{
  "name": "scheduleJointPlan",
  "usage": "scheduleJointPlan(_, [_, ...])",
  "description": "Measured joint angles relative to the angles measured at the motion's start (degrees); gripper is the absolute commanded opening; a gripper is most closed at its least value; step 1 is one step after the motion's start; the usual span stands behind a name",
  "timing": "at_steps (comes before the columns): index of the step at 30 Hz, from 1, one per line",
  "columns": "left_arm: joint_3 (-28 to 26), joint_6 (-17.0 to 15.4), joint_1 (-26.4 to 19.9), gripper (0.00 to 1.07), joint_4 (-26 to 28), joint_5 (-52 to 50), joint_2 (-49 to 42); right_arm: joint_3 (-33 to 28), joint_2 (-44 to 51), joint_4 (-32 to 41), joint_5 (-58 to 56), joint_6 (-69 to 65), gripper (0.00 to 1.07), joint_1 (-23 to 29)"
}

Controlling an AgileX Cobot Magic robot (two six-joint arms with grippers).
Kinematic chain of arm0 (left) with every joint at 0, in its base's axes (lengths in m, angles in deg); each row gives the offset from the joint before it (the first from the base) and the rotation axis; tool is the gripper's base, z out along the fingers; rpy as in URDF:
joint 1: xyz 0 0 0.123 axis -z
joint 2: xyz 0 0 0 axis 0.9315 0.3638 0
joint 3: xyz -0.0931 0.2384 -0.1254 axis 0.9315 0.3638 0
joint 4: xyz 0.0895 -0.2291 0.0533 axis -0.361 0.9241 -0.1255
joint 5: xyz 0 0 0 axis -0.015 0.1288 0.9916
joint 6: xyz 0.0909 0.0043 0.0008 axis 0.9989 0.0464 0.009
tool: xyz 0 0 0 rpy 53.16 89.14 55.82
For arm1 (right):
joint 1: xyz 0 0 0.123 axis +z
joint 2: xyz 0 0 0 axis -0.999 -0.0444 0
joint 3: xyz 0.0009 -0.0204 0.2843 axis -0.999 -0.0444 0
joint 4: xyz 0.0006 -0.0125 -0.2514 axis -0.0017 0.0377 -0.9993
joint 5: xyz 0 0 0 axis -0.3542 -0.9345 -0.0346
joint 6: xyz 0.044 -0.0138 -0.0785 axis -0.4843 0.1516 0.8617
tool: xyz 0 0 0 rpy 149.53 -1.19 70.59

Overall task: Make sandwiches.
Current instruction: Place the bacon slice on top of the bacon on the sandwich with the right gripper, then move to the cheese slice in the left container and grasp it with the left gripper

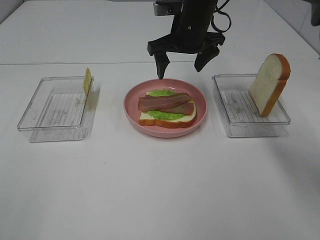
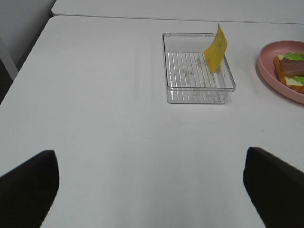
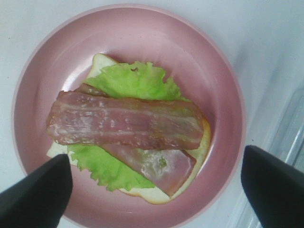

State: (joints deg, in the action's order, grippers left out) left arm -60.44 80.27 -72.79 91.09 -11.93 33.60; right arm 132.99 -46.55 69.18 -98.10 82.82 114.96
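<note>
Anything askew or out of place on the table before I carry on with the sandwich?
Nothing spilled or damaged. Two pieces stand on edge instead of lying flat: the cheese slice leans against the left tray wall, and the bread slice is propped upright in the right tray. The bacon overhangs the lettuce slightly.

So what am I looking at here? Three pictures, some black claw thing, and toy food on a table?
It is a robot with two arms, each ending in a gripper with a small camera beside it. The wide picture comes from a camera mounted high above the white table. There the right gripper hangs open and empty over the pink plate. Its own camera looks straight down on the half-made sandwich: bread, lettuce, bacon strips. The left gripper shows only in its own camera, as two dark tips, spread wide and holding nothing. Left of the plate a clear tray holds a cheese slice; the right tray holds a bread slice leaning upright.
</note>
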Motion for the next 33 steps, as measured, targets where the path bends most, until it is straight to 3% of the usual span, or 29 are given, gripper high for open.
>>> scheduleJointPlan(13, [0.0, 0.0, 0.0, 1.02, 0.0, 0.0, 0.0, 0.0, 10.9, -4.9, -2.6, 2.0, 0.87, -1.5])
scheduleJointPlan(18, [0.0, 0.0, 0.0, 1.02, 0.0, 0.0, 0.0, 0.0, 15.6, -4.8, -2.7, 2.2, 0.87, -8.0])
scheduleJointPlan(21, [0.0, 0.0, 0.0, 1.02, 0.0, 0.0, 0.0, -1.1, 17.6, -5.0, -2.6, 2.5, 0.86, -17.6])
scheduleJointPlan(22, [0.0, 0.0, 0.0, 1.02, 0.0, 0.0, 0.0, -1.1, 17.6, -5.0, -2.6, 2.5, 0.86, -17.6])
scheduleJointPlan(24, [0.0, 0.0, 0.0, 1.02, 0.0, 0.0, 0.0, -4.6, 19.3, -5.3, -2.6, 2.5, 0.84, -23.1])
scheduleJointPlan(27, [0.0, 0.0, 0.0, 1.02, 0.0, 0.0, 0.0, -6.4, 19.9, -5.3, -2.6, 2.5, 0.84, -24.2])
scheduleJointPlan(28, [0.0, 0.0, 0.0, 1.02, 0.0, 0.0, 0.0, -10.4, 21.9, -5.2, -2.6, 2.5, 0.84, -26.1])
scheduleJointPlan(30, [0.0, 0.0, 0.0, 1.02, 0.0, 0.0, 0.0, -12.4, 22.9, -5.2, -2.6, 2.5, 0.84, -26.5])
scheduleJointPlan(32, [0.0, 0.0, 0.0, 1.02, 0.0, 0.0, 0.0, -20.4, 28.1, -4.9, -2.5, 2.5, 0.84, -27.7])
scheduleJointPlan(33, [0.0, 0.0, 0.0, 1.02, 0.0, 0.0, 0.0, -20.4, 28.1, -4.9, -2.5, 2.5, 0.84, -27.7])
